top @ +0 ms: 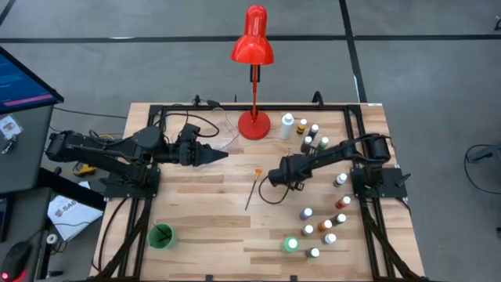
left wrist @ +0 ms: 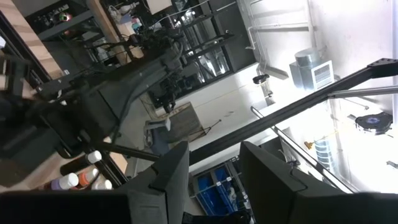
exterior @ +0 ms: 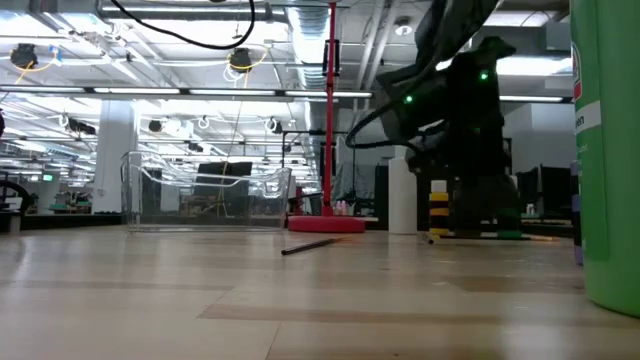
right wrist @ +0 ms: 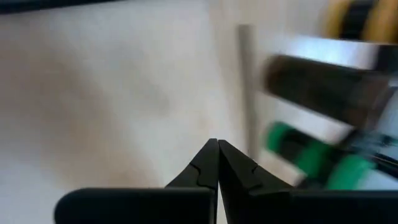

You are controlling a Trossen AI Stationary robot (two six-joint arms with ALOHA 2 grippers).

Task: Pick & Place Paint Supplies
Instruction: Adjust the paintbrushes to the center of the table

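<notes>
A thin dark brush (top: pixel 251 190) with an orange tip (top: pixel 258 170) lies flat on the wooden table (top: pixel 203 211); it also shows in the low view (exterior: pixel 310 246). Several small paint bottles stand at the right, one group at the far side (top: pixel 307 135) and one nearer (top: pixel 325 223). My right gripper (top: pixel 272 176) is shut and empty, just right of the brush's orange end; its closed tips show in the right wrist view (right wrist: pixel 217 143). My left gripper (top: pixel 222 155) hovers open and empty at the table's left, its fingers apart in the left wrist view (left wrist: pixel 214 177).
A tall red desk lamp (top: pixel 252 47) stands on its base (top: pixel 254 124) at the far middle. A green cup (top: pixel 162 236) stands near the front left. A green bottle (exterior: pixel 610 150) stands close to the low camera. Bare wood lies between the brush and the cup.
</notes>
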